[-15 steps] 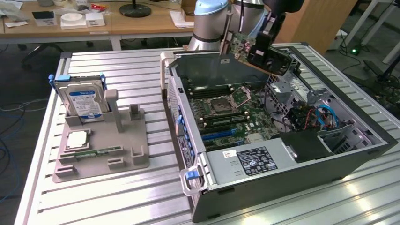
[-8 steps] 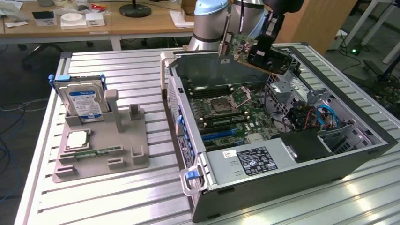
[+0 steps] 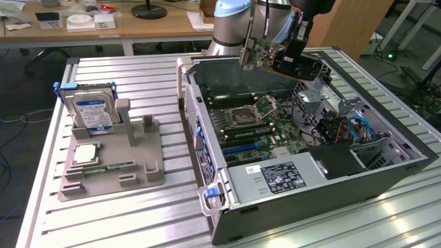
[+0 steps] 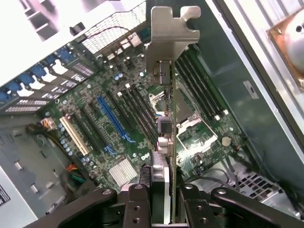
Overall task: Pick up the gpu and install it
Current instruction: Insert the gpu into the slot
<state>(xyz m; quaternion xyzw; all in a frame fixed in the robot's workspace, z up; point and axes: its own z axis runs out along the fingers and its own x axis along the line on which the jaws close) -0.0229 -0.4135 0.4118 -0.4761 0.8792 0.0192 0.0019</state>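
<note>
The gpu (image 3: 265, 51), a thin card with a green board, a dark fan side and a silvery metal bracket, hangs in the air over the far end of the open computer case (image 3: 386, 170). My gripper (image 3: 293, 57) is shut on it. In the wrist view the gpu (image 4: 166, 137) shows edge-on between my gripper's (image 4: 164, 206) two black fingers (image 4: 137, 202), its bracket pointing away from me. Below lies the motherboard (image 4: 118, 137), whose long blue slot (image 4: 111, 121) is off to one side of the card. The card touches nothing below.
On the exterior view's left, a grey holder (image 3: 113, 173) carries an upright hard drive (image 3: 93, 111), a square chip (image 3: 84, 153) and a narrow memory stick (image 3: 110, 166). Inside the case are a power supply (image 3: 279, 178) and cables (image 3: 351, 129). A cluttered desk (image 3: 124, 28) stands behind.
</note>
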